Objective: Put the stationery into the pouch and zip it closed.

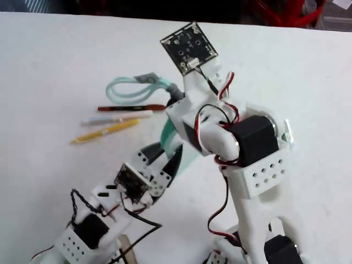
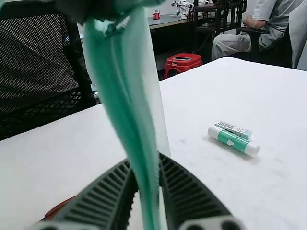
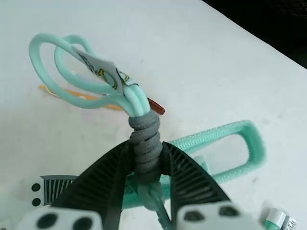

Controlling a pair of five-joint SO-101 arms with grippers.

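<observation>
The left gripper is pinched narrow on the green pouch. The right gripper is clamped tight around the pouch's grey cord.

White table, matte, a few faint scuffs, brightly lit with soft shadows. Beyond its far edge the room is dark, with a red frame standing there. Off one side of the table there is a black mesh chair close by, a red stool on the floor, and a desk farther back.
</observation>
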